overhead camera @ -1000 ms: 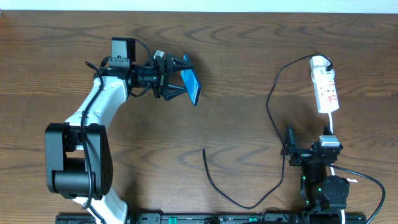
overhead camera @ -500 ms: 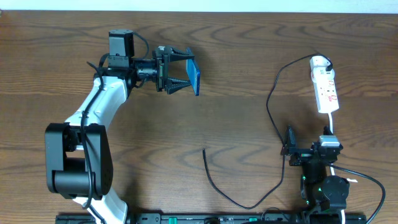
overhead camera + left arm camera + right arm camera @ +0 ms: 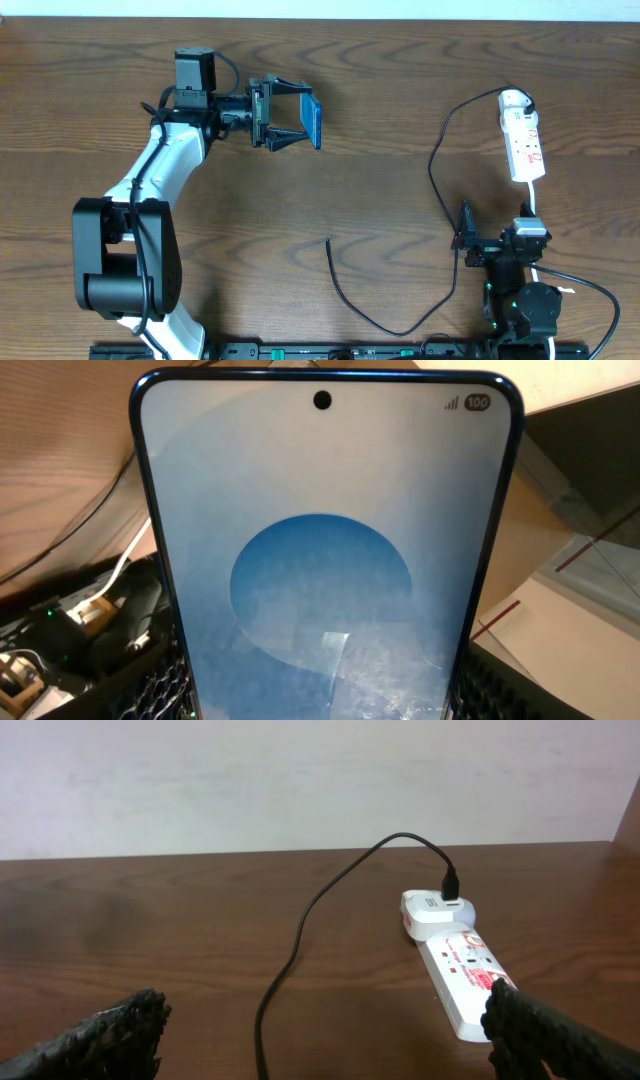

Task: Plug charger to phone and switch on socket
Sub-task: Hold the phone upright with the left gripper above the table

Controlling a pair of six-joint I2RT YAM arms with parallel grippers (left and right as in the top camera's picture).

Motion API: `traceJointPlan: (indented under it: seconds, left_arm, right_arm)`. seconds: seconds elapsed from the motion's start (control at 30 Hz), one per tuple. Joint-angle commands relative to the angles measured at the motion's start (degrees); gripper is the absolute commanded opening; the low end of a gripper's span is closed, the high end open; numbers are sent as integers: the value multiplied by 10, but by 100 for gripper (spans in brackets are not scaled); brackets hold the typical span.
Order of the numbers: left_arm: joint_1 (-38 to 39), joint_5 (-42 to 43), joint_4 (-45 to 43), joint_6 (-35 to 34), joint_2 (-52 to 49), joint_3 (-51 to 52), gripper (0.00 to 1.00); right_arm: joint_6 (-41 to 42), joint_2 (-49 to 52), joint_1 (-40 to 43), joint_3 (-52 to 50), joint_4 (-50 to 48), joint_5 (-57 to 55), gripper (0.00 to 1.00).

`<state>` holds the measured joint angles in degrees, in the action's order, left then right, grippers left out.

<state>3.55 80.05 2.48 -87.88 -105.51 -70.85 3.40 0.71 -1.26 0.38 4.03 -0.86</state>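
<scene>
1. The left pincer (image 3: 298,124) is pinching the phone (image 3: 313,121) by its two long edges. It holds the phone above the surface (image 3: 380,90), at the far left part of it.
2. In the overhead view the phone stands on its edge, tilted, and its blue screen faces back to the left arm.
3. In the left wrist view the phone (image 3: 320,560) fills a little over half of the picture. The screen is lit and shows a darker blue circle on a pale ground.
4. The right pincer (image 3: 330,1035) is spread wide and holds nothing. It hangs well above the surface at the near right side and points to the socket (image 3: 456,970).
5. The socket (image 3: 524,146) lies flat at the far right of the surface.
6. The charger (image 3: 432,168) has its white plug in the far end of the socket. Its thin cable runs toward the near edge in a long curve.
7. The free tip of the charger (image 3: 328,241) lies on the surface near the middle, well apart from the phone.
</scene>
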Motion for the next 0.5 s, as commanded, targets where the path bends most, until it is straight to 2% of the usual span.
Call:
traceJointPlan:
  seconds: [0.0,0.47]
  left_arm:
    - [0,33,-5,-11,21,-4,7]
    - [0,33,-5,-29,21,-4,8]
  right_arm:
    - [-7,-2,-3,-1,2,1,99]
    - [-7,-2,-3,-1,2,1,99]
